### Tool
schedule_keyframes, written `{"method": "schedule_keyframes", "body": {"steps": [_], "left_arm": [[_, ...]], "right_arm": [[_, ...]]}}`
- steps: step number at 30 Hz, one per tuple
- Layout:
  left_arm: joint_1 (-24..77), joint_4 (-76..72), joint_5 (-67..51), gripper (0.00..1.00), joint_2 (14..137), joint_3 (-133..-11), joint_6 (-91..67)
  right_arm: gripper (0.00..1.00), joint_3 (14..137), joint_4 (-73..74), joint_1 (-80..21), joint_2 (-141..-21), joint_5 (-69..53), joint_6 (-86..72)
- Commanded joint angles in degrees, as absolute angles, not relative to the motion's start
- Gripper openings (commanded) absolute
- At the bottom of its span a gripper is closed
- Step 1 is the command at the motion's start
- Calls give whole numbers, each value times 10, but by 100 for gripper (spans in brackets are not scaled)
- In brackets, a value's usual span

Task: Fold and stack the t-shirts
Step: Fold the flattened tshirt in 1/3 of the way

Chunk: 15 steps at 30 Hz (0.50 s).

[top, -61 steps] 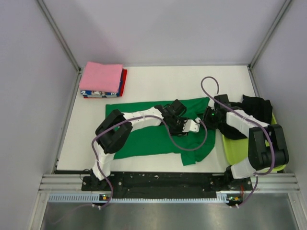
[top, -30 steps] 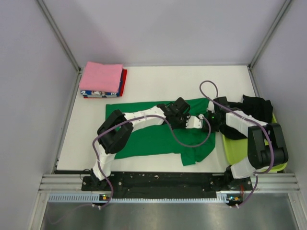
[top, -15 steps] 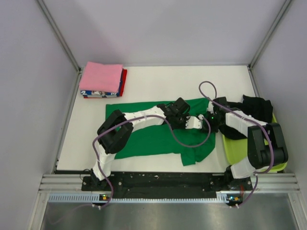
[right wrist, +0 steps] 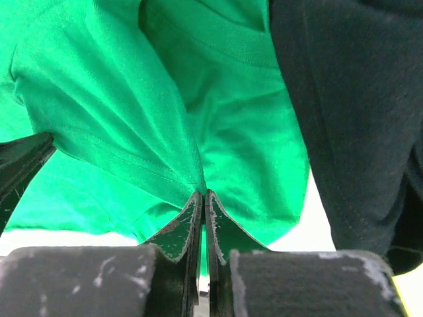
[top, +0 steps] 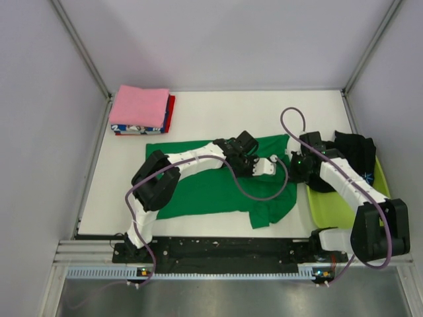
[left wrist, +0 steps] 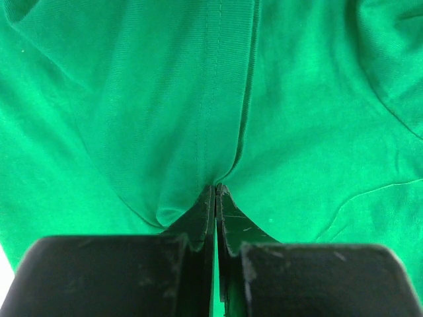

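Nothing can be read anywhere; the print on the blue-white t-shirt (top: 131, 130) is too small to make out.

our left arm (top: 188, 160) rises from its base to a bent elbow, then stretches its forearm out to the right, low over the table. our left gripper (left wrist: 215, 193) has its jaws pressed together, with a fold of the green t-shirt (left wrist: 165, 119) pinched at the tips. our right arm (top: 347, 181) leans forward and to the left from its base. our right gripper (right wrist: 202, 195) is clamped on a pleat of the same cloth. the two grippers sit near each other.
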<state>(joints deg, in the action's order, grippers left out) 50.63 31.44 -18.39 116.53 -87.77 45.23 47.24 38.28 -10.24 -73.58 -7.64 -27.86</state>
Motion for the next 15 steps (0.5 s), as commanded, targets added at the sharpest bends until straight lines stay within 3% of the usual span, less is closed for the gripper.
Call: {"method": "schedule_keyframes", "body": {"steps": [1, 15], "left_arm": [[501, 337, -218, 0, 1134, -896, 465], [489, 379, -252, 0, 1131, -884, 507]], "right_arm": [[0, 456, 434, -120, -708, -82, -281], [0, 416, 453, -156, -704, -70, -303]]}}
